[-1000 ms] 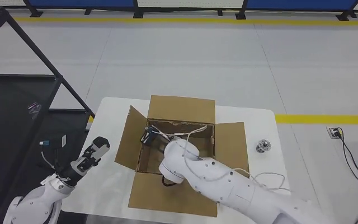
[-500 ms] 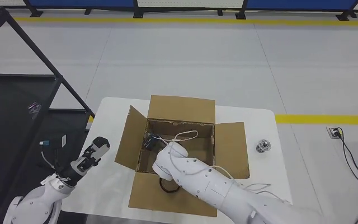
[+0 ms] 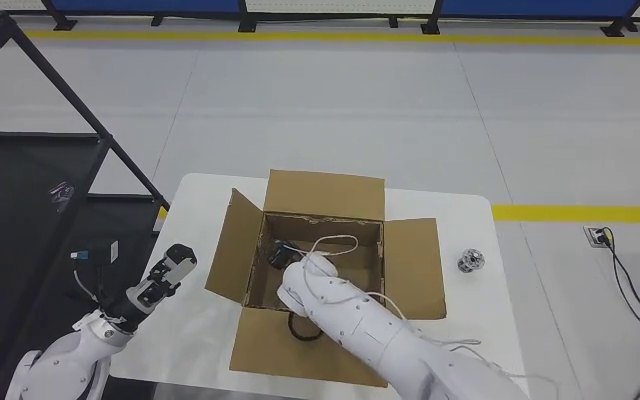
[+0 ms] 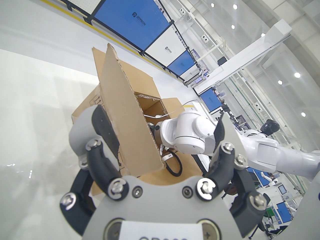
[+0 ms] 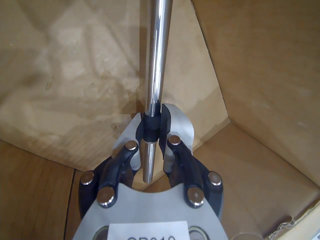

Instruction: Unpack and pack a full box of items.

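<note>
Right wrist view: right claw opening around slim steel rod low inside the box, left claw spread apart at the box's 9 o'clock; best lifted plumb, clear of its sides.

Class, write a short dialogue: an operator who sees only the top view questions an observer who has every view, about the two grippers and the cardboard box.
Operator: The arm hides the inside of the box. Does the right gripper hold anything?
Observer: No, it is opening around a shiny metal rod.
Operator: And the left gripper, beside the box?
Observer: Open, and holding nothing.
</note>
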You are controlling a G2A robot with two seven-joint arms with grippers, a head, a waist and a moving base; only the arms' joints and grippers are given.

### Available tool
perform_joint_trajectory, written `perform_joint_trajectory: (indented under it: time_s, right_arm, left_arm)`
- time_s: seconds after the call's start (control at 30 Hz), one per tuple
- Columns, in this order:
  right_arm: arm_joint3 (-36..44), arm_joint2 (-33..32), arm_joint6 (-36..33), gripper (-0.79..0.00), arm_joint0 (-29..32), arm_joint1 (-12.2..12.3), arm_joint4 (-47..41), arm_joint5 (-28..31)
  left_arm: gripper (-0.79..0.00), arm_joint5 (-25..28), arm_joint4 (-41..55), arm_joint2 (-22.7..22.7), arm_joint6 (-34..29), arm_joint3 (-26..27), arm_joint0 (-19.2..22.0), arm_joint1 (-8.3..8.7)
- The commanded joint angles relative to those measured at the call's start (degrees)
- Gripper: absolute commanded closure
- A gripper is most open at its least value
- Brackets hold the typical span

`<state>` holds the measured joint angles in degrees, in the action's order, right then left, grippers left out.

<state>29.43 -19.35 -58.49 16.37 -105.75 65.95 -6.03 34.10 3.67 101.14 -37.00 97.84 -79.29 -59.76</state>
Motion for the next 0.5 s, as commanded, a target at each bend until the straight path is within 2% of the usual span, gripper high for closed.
perform_joint_trajectory:
  time_s: [0.0,0.13,0.27,0.37,0.47]
  right_arm:
    - [-0.85,-0.47,0.42,-0.320,-0.27,-0.25,-0.08,0.15]
    - [-1.40,-2.04,1.83,-0.311,-0.83,-0.33,-0.76,0.75]
    - [0.82,-3.97,2.54,-0.296,-0.96,0.70,-0.84,1.67]
    - [5.41,-5.68,1.85,-0.280,-0.12,2.48,0.20,2.24]
    - [13.66,-8.05,-0.47,-0.311,2.27,5.42,2.92,2.19]
  left_arm:
    - [-0.785,0.00,0.00,0.00,0.00,0.00,0.00,0.00]
    - [-0.785,0.00,0.00,0.00,0.00,0.00,0.00,0.00]
    - [-0.785,0.00,0.00,0.00,0.00,0.00,0.00,0.00]
    - [-0.785,0.00,0.00,0.00,0.00,0.00,0.00,0.00]
    - [-0.785,0.00,0.00,0.00,0.00,0.00,0.00,0.00]
